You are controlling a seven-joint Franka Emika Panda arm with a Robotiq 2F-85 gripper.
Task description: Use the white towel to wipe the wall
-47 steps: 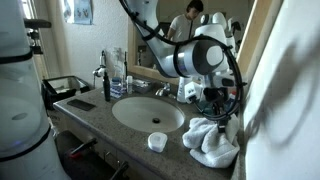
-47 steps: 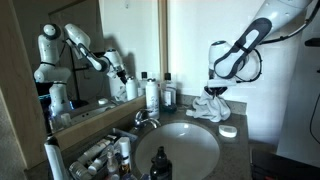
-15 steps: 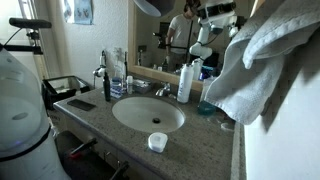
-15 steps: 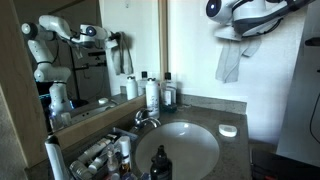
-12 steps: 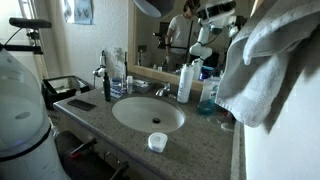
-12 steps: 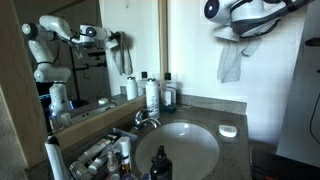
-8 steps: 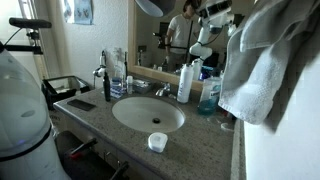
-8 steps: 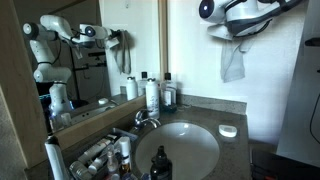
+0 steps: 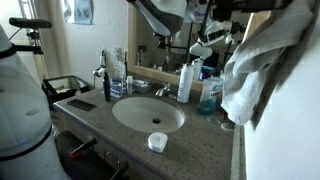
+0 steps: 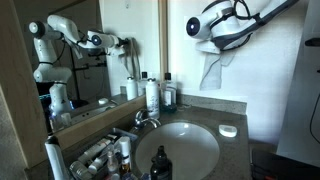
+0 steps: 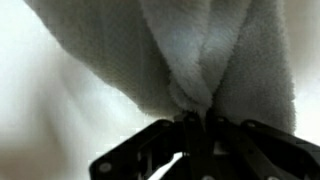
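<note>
The wiping step is under way. The fingers (image 11: pixel 188 128) are closed tight on a bunched fold of the towel (image 10: pixel 213 68), and the rest of the cloth hangs loose below them. In an exterior view the towel is held high in front of the wall (image 10: pixel 185 75), at about 1 o'clock from the sink (image 10: pixel 180 150) and well above the worktop (image 10: pixel 238 152). It looks to lie against the wall, though no view shows for certain that cloth and paint touch. From the opposite side the towel (image 9: pixel 255 75) fills the 3 o'clock part of the picture, to the right of the mirror (image 9: pixel 165 30). The next move, as I judge it, calls for pressing the cloth flat to the wall and drawing it across in steady strokes, without slackening the pinch, since only a small fold is held. Compared with half a second ago, the towel and arm have moved toward 9 o'clock along the wall, closer to the mirror's edge. Three seconds ago the towel lay heaped on the worktop beside the sink, with the fingers down at it.
</note>
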